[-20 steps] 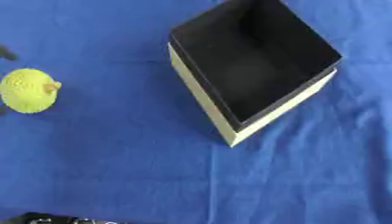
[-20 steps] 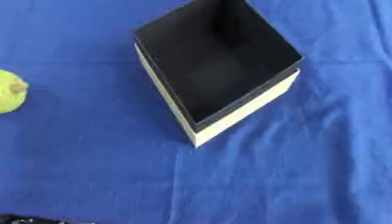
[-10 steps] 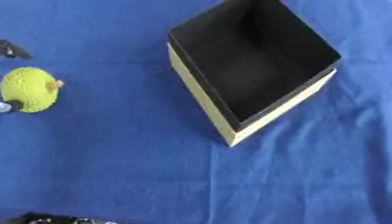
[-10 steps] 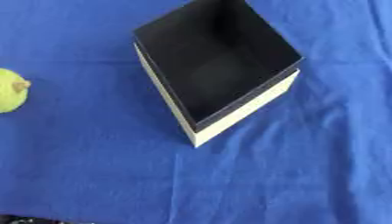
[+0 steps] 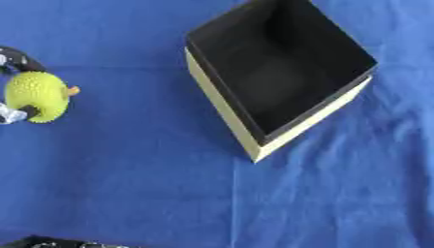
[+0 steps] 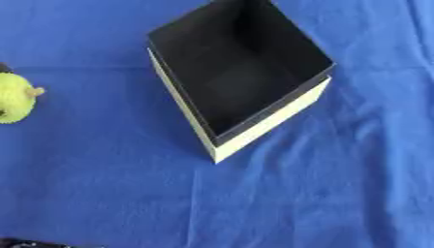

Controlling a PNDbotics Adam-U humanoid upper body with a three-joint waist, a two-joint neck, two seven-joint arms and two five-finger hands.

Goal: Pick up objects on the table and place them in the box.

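Note:
A yellow-green knobbly toy fruit (image 5: 38, 97) with a small orange tip lies at the far left on the blue cloth. My left hand (image 5: 15, 60) reaches in from the left edge. One dark finger curls over the top of the fruit and another fingertip (image 5: 17, 114) touches its lower side. Most of the hand is out of frame. The box (image 5: 222, 104) stands right of centre, turned cornerwise, with cream outer walls and a black inside that holds nothing. My right hand shows in neither view.
Wrinkled blue cloth (image 5: 127, 184) covers the whole table. A dark piece of the robot (image 5: 51, 242) shows at the bottom left edge.
My left hand has come in from the left edge and its fingers have closed above and below the fruit, which has shifted slightly right. The box has not moved.

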